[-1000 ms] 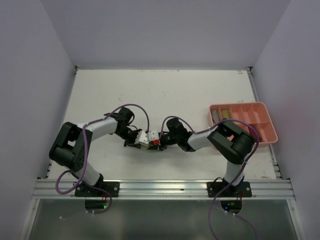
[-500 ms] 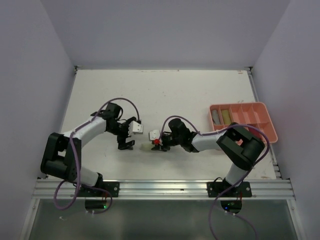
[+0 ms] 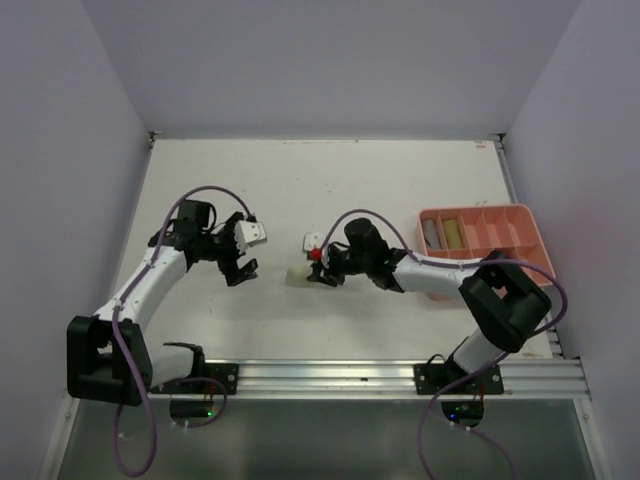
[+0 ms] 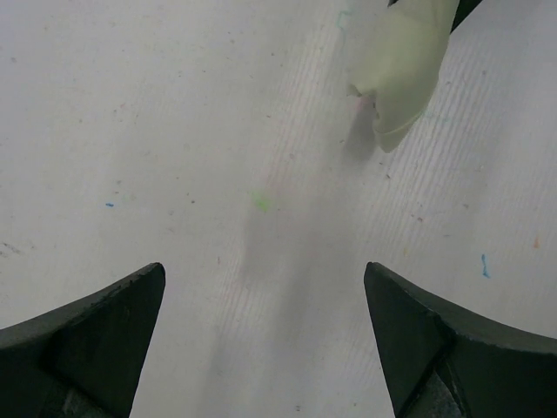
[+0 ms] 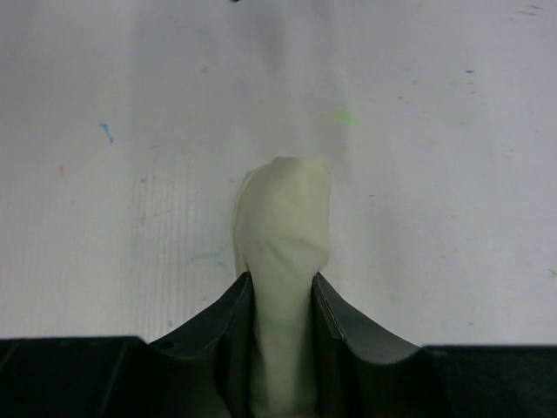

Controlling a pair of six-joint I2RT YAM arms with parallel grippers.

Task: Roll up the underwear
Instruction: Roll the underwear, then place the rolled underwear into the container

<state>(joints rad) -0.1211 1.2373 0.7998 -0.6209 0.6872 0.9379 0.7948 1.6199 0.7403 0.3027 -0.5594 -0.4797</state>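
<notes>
Pale yellow-green cloth underwear roll (image 5: 283,226) gripped by right pincer (image 5: 280,292), mid white desk (image 5: 435,174).
Its rear end is hidden between the fingers; contact with desk unclear. Left pincer (image 4: 264,283) stands wide, empty.

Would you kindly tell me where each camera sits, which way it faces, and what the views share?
Top external: above and behind the bases, looking down on the table; shows the left arm and right arm whole.
Left wrist: on the left arm, looking down at the table past its open left claw.
Right wrist: on the right arm, looking down past the right claw, shut on the pale yellow-green underwear.
Shared: all three show that rolled underwear.
</notes>
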